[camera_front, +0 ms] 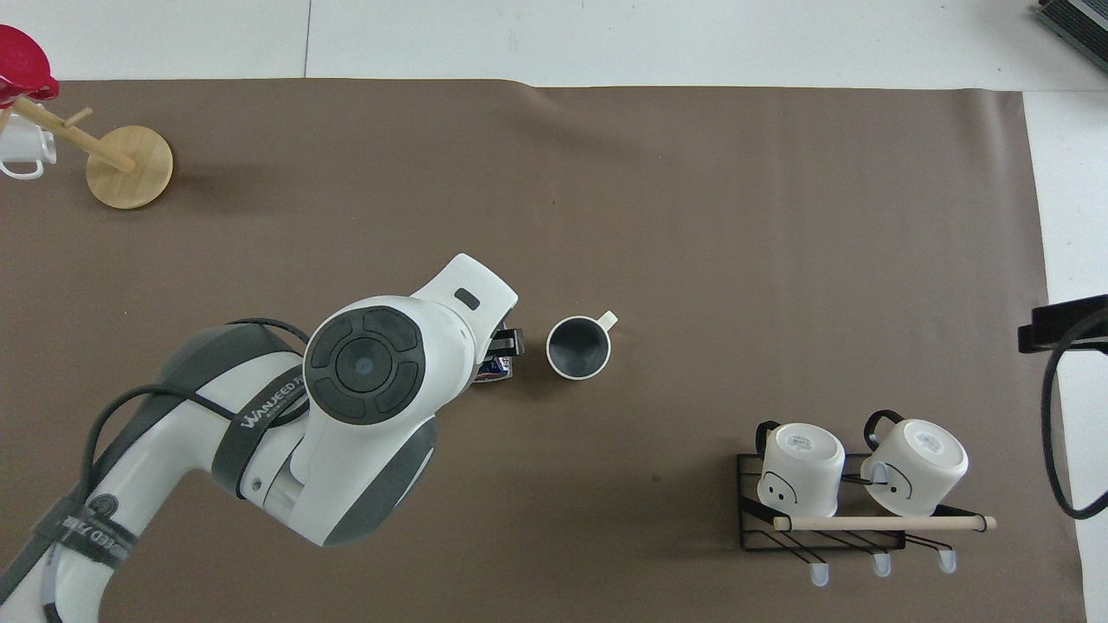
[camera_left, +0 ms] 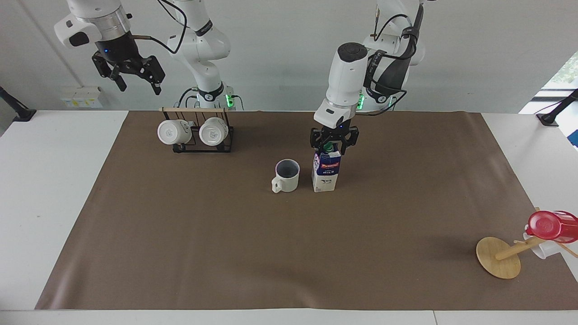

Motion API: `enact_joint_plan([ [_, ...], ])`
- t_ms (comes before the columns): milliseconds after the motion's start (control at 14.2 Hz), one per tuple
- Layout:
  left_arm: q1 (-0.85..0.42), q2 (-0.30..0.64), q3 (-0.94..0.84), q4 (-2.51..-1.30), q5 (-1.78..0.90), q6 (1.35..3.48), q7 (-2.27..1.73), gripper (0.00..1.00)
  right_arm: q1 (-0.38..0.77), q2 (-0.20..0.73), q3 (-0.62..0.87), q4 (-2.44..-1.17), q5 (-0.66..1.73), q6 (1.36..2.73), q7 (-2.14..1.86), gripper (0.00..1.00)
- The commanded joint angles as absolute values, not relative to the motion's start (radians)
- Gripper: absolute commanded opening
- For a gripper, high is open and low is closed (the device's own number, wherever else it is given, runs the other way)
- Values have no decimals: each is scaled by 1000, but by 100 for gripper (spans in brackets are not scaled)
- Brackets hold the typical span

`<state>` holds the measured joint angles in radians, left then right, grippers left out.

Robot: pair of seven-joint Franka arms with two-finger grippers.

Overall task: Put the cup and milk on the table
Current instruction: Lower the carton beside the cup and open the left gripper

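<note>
Facing view, from the camera's edge inward. In the lower corner of the frame at the left arm's end, a wooden stand point(camera_left: 498, 257) lies tipped beside a red cup point(camera_left: 552, 225). At the frame's centre, on the brown-covered table point(camera_left: 226, 253), the cup point(camera_left: 287, 176) stands upright, handle slanting left toward the camera. The milk point(camera_left: 326, 171) stands upright just beside it, apart. The left gripper point(camera_left: 333, 143) sits at the carton's green cap – its jaws are opening. Higher in the frame, a black rack point(camera_left: 198, 144) holds two white mugs point(camera_left: 174, 132). In the top corner above it the right gripper point(camera_left: 137, 83) waits – spread wide, empty.
</note>
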<state>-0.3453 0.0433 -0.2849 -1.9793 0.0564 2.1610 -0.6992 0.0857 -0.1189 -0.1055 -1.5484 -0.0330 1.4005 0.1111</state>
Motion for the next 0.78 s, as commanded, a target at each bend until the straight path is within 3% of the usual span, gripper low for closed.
enact_joint_plan([
  [0, -374, 58, -270, -1956, 80, 2166, -722, 100, 75, -137, -104, -1572, -15, 1411, 97, 100],
  [282, -380, 57, -272, -1922, 66, 2138, -772, 100, 78, -137, -104, -1572, -17, 1413, 100, 100],
  [705, -361, 48, -262, -1786, 58, 1930, -758, 100, 81, -137, -103, -1572, -17, 1416, 98, 100],
])
